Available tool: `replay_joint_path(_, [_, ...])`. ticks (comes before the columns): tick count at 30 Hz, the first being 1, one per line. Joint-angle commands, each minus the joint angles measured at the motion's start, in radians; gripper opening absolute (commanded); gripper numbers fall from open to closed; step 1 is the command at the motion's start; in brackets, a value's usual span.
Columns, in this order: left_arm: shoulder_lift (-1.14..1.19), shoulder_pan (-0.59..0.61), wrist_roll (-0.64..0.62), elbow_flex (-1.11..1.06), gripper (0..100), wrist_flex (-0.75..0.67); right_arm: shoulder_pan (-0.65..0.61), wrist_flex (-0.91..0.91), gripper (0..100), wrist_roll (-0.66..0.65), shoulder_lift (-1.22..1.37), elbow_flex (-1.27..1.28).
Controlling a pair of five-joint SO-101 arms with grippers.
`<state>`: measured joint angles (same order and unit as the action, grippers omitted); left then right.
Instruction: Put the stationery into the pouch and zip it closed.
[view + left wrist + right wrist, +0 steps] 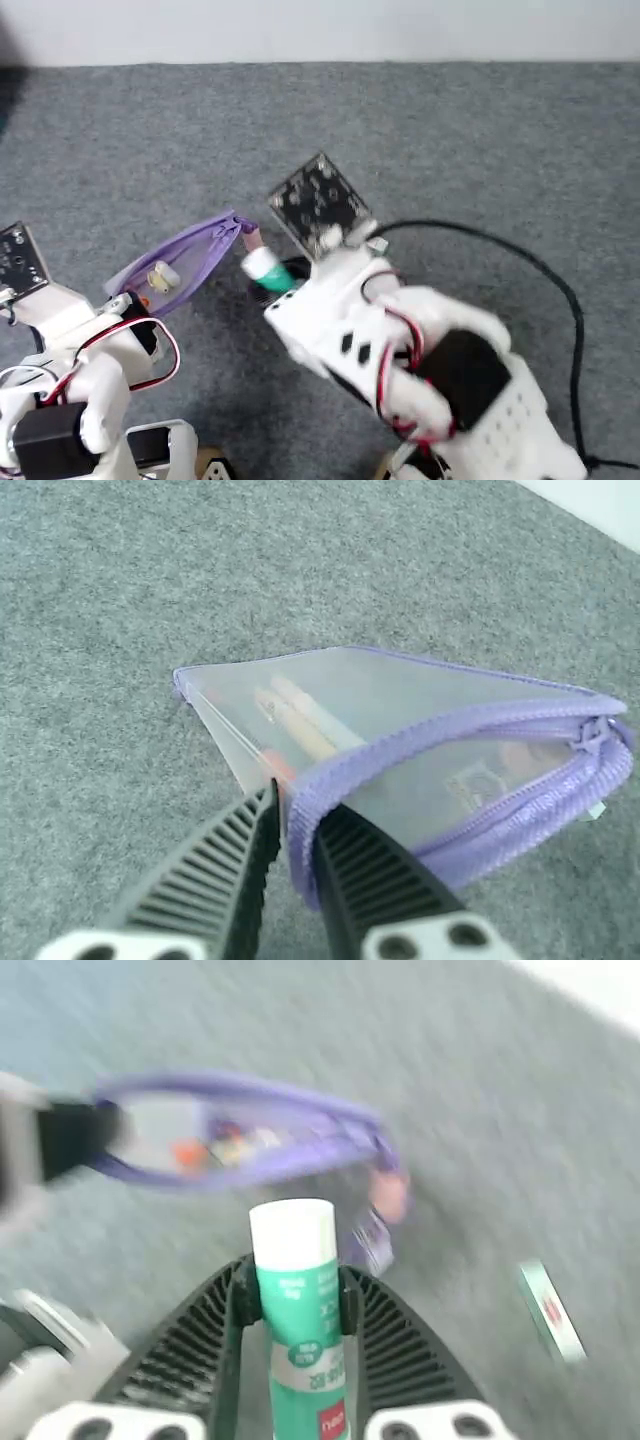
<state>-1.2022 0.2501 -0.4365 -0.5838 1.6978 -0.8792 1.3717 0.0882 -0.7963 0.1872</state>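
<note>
A clear pouch with a purple zipper [185, 260] is held up over the grey carpet, its mouth held open. My left gripper [293, 820] is shut on the pouch's [400, 740] zipper edge at its near end; pencils and other small items show through its wall. My right gripper [292, 1290] is shut on a green and white glue stick [296, 1300], white cap pointing at the pouch [240, 1140] mouth a short way off. In the high view the glue stick [268, 269] sits just right of the pouch's zipper end.
A small green and white eraser [549, 1311] lies on the carpet beside the right gripper. A pink tag [251, 238] hangs at the pouch's zipper end. A black cable [540, 275] runs along the right side. The far carpet is open.
</note>
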Motion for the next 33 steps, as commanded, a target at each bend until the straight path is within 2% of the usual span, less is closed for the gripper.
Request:
replay_joint_path(1, [0.009,0.005,-0.014,-0.015,1,0.003,-0.062,-0.228,0.7,0.023,-0.104,0.104])
replay_joint_path(9, [0.009,0.006,-0.014,-0.015,1,0.003,-0.125,-0.76,0.8,0.014,-0.189,0.35])
replay_joint_path(15, [0.009,0.006,-0.014,-0.015,1,0.003,-0.136,-1.115,0.8,-0.084,-0.188,0.572])
replay_joint_path(21, [0.008,0.008,-0.014,-0.058,1,0.0,-0.136,-1.445,0.8,-0.109,-0.17,0.804])
replay_joint_path(28, [0.008,0.008,-0.014,-0.062,1,-0.002,-0.136,-1.647,0.8,-0.109,-0.053,0.819])
replay_joint_path(33, [0.008,0.008,-0.014,-0.062,1,-0.002,-0.136,-1.692,0.8,-0.109,0.027,0.819])
